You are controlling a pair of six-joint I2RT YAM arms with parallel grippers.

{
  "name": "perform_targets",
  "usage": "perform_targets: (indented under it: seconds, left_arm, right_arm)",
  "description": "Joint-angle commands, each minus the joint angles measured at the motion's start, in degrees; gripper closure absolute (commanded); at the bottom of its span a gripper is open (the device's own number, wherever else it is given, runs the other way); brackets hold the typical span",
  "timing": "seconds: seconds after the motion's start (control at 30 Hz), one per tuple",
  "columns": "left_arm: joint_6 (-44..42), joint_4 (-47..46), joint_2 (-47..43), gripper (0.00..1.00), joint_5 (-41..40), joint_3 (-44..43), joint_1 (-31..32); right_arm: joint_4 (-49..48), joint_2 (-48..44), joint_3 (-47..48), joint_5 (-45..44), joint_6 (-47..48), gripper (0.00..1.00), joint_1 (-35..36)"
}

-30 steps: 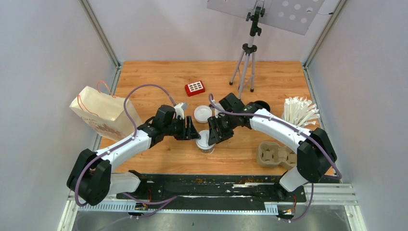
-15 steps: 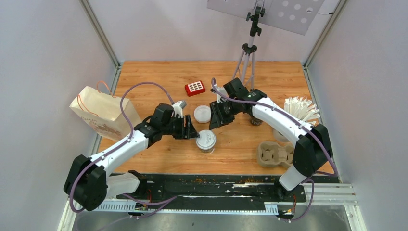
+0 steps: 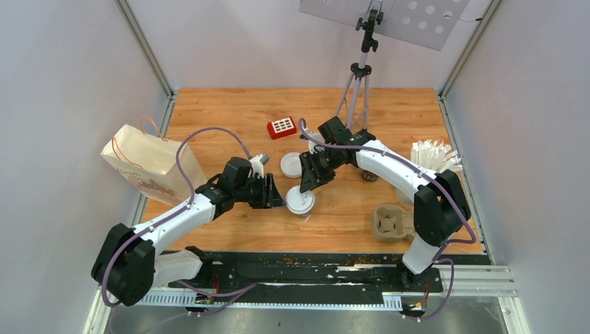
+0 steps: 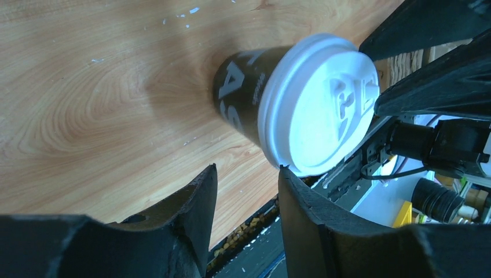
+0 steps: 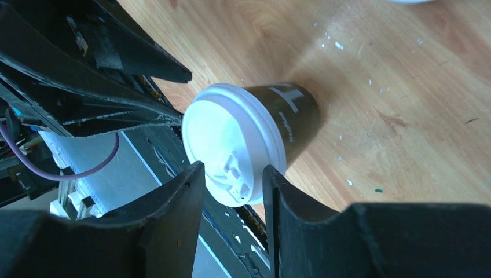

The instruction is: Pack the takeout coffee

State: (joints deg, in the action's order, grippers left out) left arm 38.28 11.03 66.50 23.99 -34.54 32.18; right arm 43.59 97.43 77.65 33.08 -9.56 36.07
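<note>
Top external view showed us the right end effector (image 3: 307, 184) back beside the coffee cup (image 3: 300, 201), which stood upright on the tabletop (image 3: 348, 216). The left end effector (image 3: 277, 196) was still beside the cup. Both were parted and empty. We judged the cup lidded but not yet packed.

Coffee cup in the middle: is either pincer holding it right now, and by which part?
Nothing is held. The coffee cup stands free. The left pincer and the right pincer are both open, with the cup beyond their fingertips.

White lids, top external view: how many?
2. One lid on the black cup between left gripper and right gripper; another lid just beyond. Arms may hide more.
</note>
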Motion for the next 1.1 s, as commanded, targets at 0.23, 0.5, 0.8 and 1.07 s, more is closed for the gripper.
perform_targets:
  seconds: [0.23,0.5,0.8,1.07]
  left_arm:
    - [-0.4,-2.3,2.8,0.50,-0.5,-4.2,0.2]
    - [-1.6,-0.8,4.6,0.51,-2.3,-5.8,0.2]
    - [-2.6,2.4,2.6,0.51,-5.0,-6.2,0.2]
    - [-5.1,5.6,1.5,0.49,-3.5,-7.7,0.3]
  right_arm:
    - [-4.0,-4.4,-6.7,1.4,-4.3,0.64,-0.3]
    - [-7.5,-9.0,-11.9,3.0,-9.7,0.61,-0.2]
    - [-10.8,-11.3,-13.9,4.8,-13.1,0.64,0.6]
    - [-1.8,-15.8,-14.4,-6.6,-17.3,0.46,0.9]
